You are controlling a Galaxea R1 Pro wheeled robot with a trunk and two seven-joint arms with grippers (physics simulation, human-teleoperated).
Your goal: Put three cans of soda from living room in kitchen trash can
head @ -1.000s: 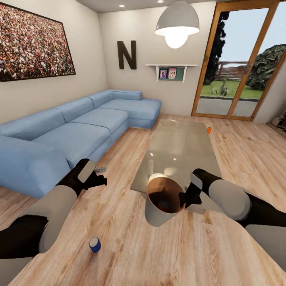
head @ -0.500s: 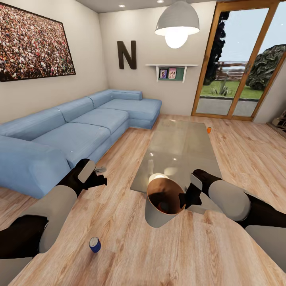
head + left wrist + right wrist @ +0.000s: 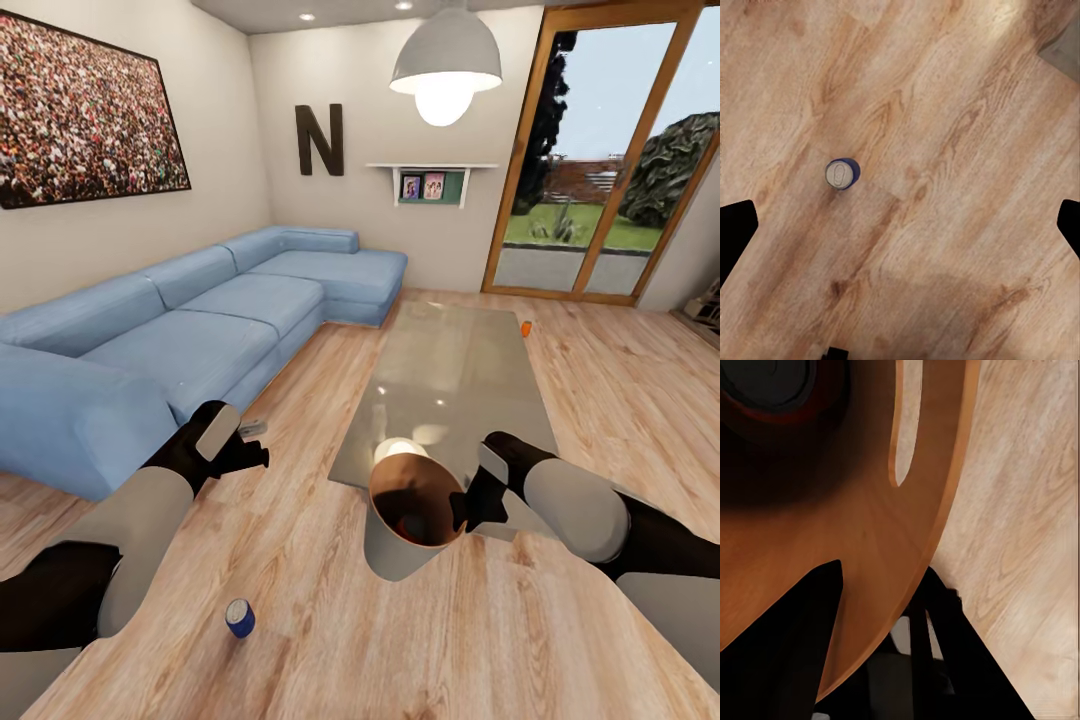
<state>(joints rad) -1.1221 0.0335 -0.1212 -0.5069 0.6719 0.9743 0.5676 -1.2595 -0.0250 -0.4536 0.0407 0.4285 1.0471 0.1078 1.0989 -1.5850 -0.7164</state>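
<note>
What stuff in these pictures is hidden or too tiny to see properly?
- Inside the bin, head view: its dark shadowed bottom hides what lies there.
- The orange can, head view: too small and far to tell whether it stands on the glass table or behind it.
- The right gripper, right wrist view: the bin's rim runs between its fingers.
- The left gripper, head view: its fingertips are too dark to separate.

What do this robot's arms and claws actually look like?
Each arm has a smooth, rounded pale grey forearm shell between glossy black joints. The left gripper and right gripper are black, with a flat grey plate on the wrist. In the wrist views the fingers show as plain black wedges. No cables or markings are visible.
</note>
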